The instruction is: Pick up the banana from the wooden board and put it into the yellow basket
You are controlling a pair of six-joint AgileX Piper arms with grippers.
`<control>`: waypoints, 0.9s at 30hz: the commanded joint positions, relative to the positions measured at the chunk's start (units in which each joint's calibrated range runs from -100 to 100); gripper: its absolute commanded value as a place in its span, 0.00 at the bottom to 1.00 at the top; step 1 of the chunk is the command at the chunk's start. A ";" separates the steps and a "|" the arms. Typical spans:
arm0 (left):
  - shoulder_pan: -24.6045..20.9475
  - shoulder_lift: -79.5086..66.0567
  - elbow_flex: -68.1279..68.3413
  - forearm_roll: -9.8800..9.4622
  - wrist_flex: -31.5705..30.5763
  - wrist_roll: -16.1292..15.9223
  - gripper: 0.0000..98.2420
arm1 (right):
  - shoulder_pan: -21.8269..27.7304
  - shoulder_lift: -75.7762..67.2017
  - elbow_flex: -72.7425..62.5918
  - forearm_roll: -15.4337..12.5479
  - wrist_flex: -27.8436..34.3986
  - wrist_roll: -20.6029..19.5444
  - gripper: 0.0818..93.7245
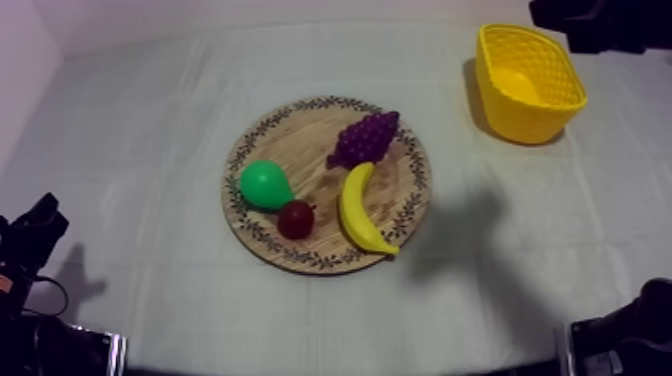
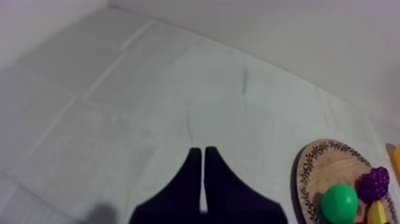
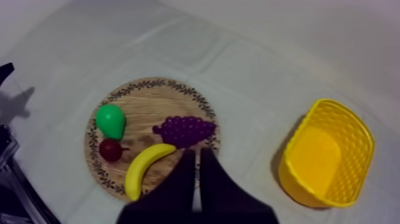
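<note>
In the middle of the cloth-covered surface point(image 1: 150, 120) lies the round wooden board point(image 1: 310, 135), and the banana point(image 1: 357, 210) rests on it, on the side nearer the yellow basket point(image 1: 525, 125). The banana curves from the board's middle out to its rim, its lower tip reaching the patterned edge. A bunch of grapes point(image 1: 365, 138) lies just beside the banana's upper end. A green pear point(image 1: 264, 185) sits on the opposite side of the board, with a small red fruit point(image 1: 295, 219) between it and the banana. The basket stands well apart from the board, at the far right of the surface.

The right gripper point(image 3: 197, 152) has its fingers pressed together in a narrow wedge, grasping nothing, and points toward the board's edge near the banana and grapes. The left gripper point(image 2: 202, 150) also has its fingers clenched together on nothing, over bare cloth, with the board off to one side.
</note>
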 commanded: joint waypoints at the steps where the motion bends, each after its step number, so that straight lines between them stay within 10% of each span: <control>1: 0.02 -0.05 -0.01 0.03 0.00 -0.01 0.00 | -2.02 1.77 -1.53 1.16 2.30 -1.57 0.00; 27: 0.02 -0.05 -0.01 0.03 0.00 -0.02 0.00 | -16.53 23.59 -18.67 8.65 22.32 -21.45 0.00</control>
